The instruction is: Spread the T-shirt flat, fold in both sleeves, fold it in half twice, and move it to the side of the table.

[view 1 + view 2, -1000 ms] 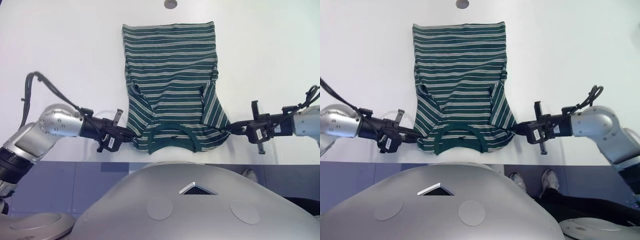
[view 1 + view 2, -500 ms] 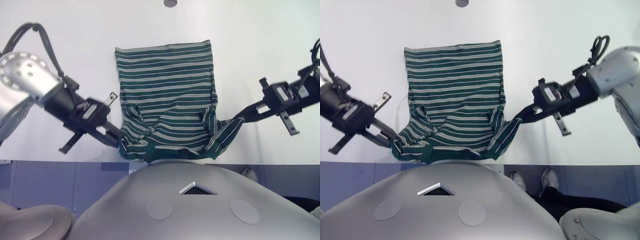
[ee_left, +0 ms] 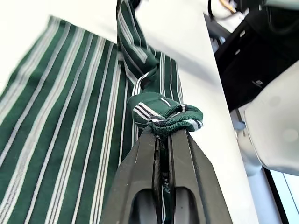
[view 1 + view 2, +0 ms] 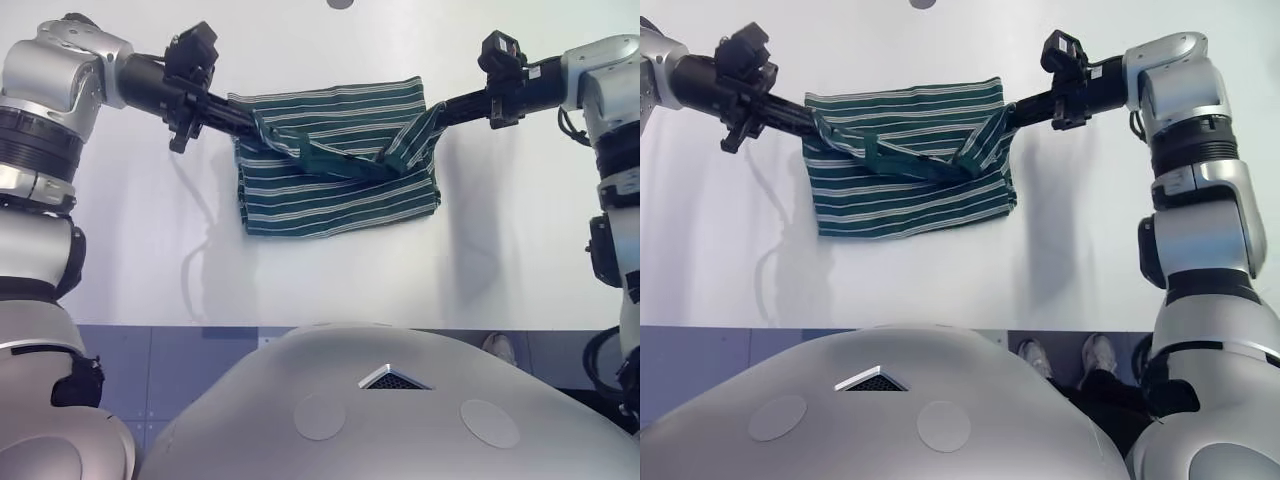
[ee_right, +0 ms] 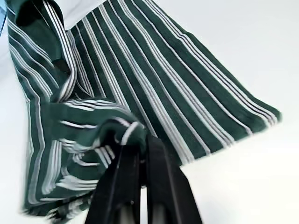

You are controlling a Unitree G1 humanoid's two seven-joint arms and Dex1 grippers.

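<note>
Clamping the T-shirt point(image 4: 340, 200) between closed fingers point(image 3: 138, 177), left gripper point(image 4: 254, 119) and right gripper point(image 4: 438, 105) hold its folded-over corners.

A dark disc point(image 4: 340, 3) at the counter's point(image 4: 150, 250) far edge is cut off. The shirt's point(image 4: 340, 200) folded-over half hides the layer below. Bunched cloth buries the tips of the left hand point(image 3: 162, 134) and right hand point(image 5: 140, 140).

A white table point(image 4: 500, 240) is seen with a small round grey disc point(image 4: 340, 4) set at its far edge; grey-blue floor tiles point(image 4: 150, 365) are shown below.
</note>
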